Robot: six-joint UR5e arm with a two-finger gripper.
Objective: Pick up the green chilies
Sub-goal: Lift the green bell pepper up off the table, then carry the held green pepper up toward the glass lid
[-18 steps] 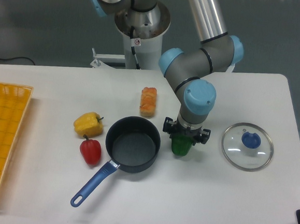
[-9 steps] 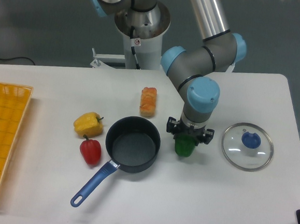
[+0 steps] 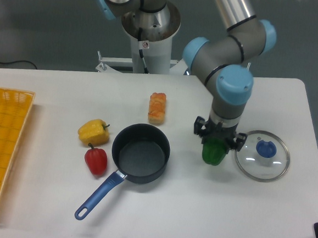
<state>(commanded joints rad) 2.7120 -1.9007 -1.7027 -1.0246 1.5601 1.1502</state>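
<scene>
The green chilies, a glossy green bell pepper [image 3: 214, 152], hangs under my gripper [image 3: 216, 148] right of the pot and just left of the glass lid. The gripper points straight down and is shut on the pepper's upper part; its fingers are visible on both sides of the pepper. The pepper is clear of the table. The pepper's stem is hidden.
A dark blue pot [image 3: 140, 153] with a blue handle stands left of the pepper. A glass lid [image 3: 262, 155] with a blue knob lies right of it. A yellow pepper [image 3: 93, 131], a red pepper [image 3: 95, 160] and a yellow basket [image 3: 1, 148] are further left; an orange bread piece is behind the pot.
My gripper has moved to the right with the green pepper in it, from beside the pot toward the glass lid.
</scene>
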